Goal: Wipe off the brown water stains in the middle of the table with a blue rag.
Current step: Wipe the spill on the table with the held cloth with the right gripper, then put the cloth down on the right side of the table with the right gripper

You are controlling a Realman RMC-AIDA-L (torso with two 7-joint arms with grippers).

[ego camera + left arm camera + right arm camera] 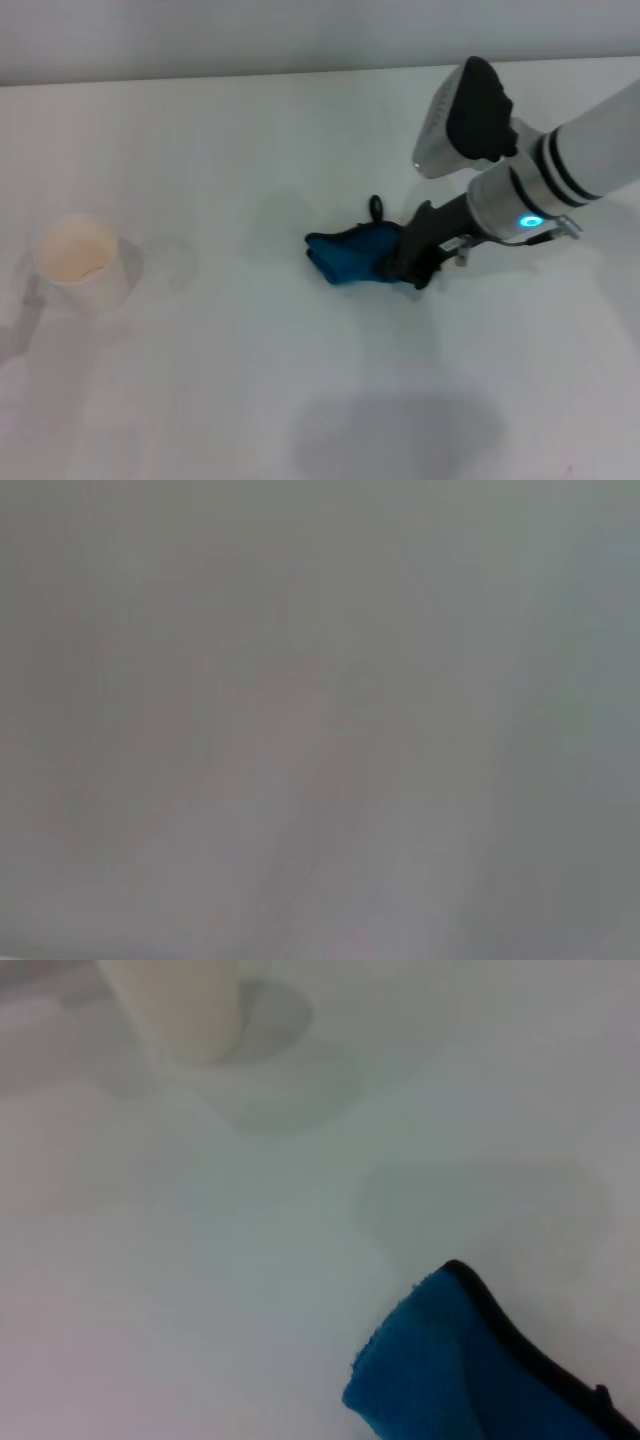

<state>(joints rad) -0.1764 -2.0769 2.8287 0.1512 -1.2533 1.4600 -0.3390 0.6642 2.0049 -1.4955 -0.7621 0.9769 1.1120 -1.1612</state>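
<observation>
The blue rag (345, 256) lies bunched on the white table (200, 130) near the middle, its black loop sticking up at the far side. My right gripper (405, 264) comes in from the right, low on the table, and is shut on the rag's right end. The right wrist view shows the rag's blue corner with black edging (460, 1370) on the tabletop (150, 1290). No tan blotch shows; only a faint greyish patch (480, 1210) lies just beyond the rag. The left gripper is out of view; the left wrist view shows only a blank grey surface.
A white paper cup (80, 262) with tan inside stands at the left of the table, well apart from the rag. It also shows in the right wrist view (180, 1005). The table's far edge runs along the top of the head view.
</observation>
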